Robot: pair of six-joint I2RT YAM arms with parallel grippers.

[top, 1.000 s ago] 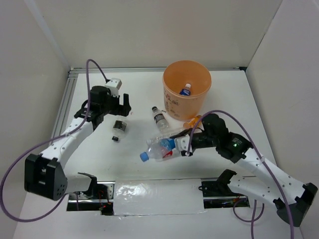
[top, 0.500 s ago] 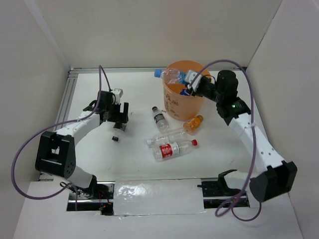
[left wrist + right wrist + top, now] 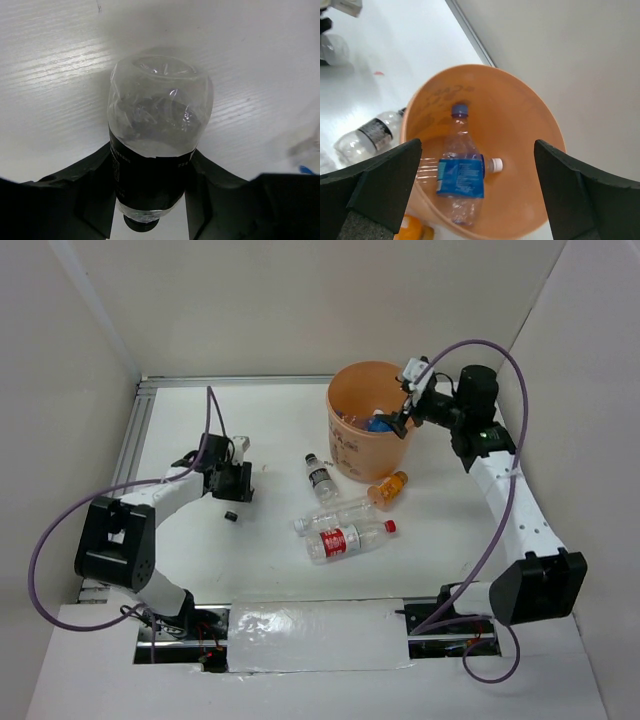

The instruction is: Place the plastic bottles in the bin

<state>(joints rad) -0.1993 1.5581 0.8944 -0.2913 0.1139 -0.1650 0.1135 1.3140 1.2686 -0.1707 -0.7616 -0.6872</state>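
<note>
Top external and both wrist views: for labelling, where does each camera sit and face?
Top external: above, behind the robot, facing down at the table; both arms show.
Left wrist: on left claw, facing the black-labelled bottle between its fingers.
Right wrist: on open right claw, facing down into the bin.
Top and right wrist share the bin.

the overhead view is bright and even, lit from above. the white table [image 3: 280, 430] and walls [image 3: 300, 310] look nearly washed out, and the shadows under the arms [image 3: 505, 500] are short and soft. the left wrist view darkens toward its edges, with pale streaks of glare across the table. small highlights glint on the clear bottle [image 3: 159, 120], and the left fingers [image 3: 65, 200] are flat black with little detail. in the right wrist view the right fingers [image 3: 375, 185] are blurred, while the bin [image 3: 520, 110] is sharp and evenly lit.
</note>
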